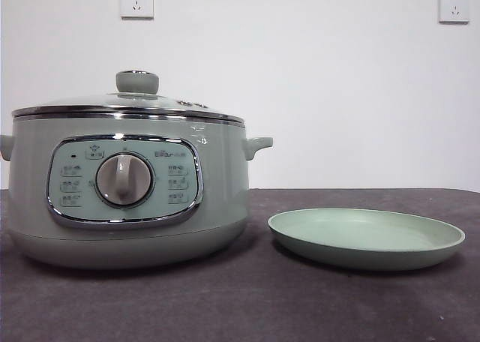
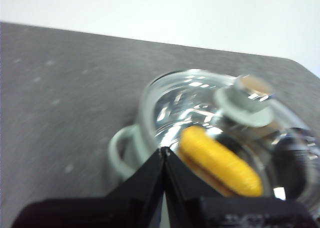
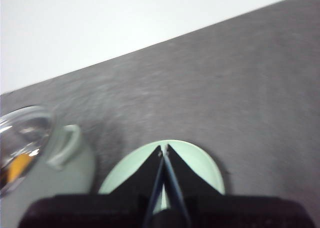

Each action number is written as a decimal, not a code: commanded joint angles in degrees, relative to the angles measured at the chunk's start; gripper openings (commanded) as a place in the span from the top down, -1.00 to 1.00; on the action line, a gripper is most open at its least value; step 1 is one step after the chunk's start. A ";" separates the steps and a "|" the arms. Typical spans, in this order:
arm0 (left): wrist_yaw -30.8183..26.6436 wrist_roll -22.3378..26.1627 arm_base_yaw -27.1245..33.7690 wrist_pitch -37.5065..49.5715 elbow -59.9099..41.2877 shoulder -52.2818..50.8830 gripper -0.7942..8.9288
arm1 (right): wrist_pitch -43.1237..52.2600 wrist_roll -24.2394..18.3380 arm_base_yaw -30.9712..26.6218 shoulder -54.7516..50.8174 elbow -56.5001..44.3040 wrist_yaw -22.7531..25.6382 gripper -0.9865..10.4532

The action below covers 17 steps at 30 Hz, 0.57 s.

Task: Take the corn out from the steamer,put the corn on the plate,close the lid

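The sage-green steamer [image 1: 127, 188] stands at the left of the front view with its glass lid [image 1: 127, 106] on, green knob [image 1: 136, 81] on top. In the left wrist view the corn [image 2: 220, 160] shows yellow through the lid [image 2: 200, 103], inside the steamer. My left gripper [image 2: 164, 150] hangs shut short of the steamer, holding nothing. The pale green plate [image 1: 366, 238] lies bare to the right of the steamer. My right gripper [image 3: 163, 150] is shut short of the plate [image 3: 200, 163]. Neither arm shows in the front view.
The dark grey tabletop [image 1: 247, 304] stretches in front of both things. A white wall with two sockets [image 1: 136, 1] stands behind. The steamer's right handle [image 1: 257, 144] juts toward the plate.
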 commanded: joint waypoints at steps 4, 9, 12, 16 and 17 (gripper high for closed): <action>10.99 5.53 0.04 -1.55 10.38 11.02 0.85 | -2.93 -4.35 0.02 12.31 10.23 -12.15 0.86; 15.50 6.08 0.02 -6.10 17.70 18.67 0.84 | -10.78 -9.97 0.02 21.07 18.62 -22.36 0.85; 18.49 7.32 -0.22 -7.41 20.46 21.86 0.83 | -14.60 -12.41 0.02 24.63 21.99 -25.40 0.69; 19.52 7.21 -1.16 -7.34 21.84 24.55 0.21 | -15.17 -12.37 0.02 26.43 23.06 -24.94 0.27; 19.34 7.15 -1.46 -7.34 21.92 25.00 0.02 | -15.17 -12.37 0.02 26.51 23.06 -24.59 0.19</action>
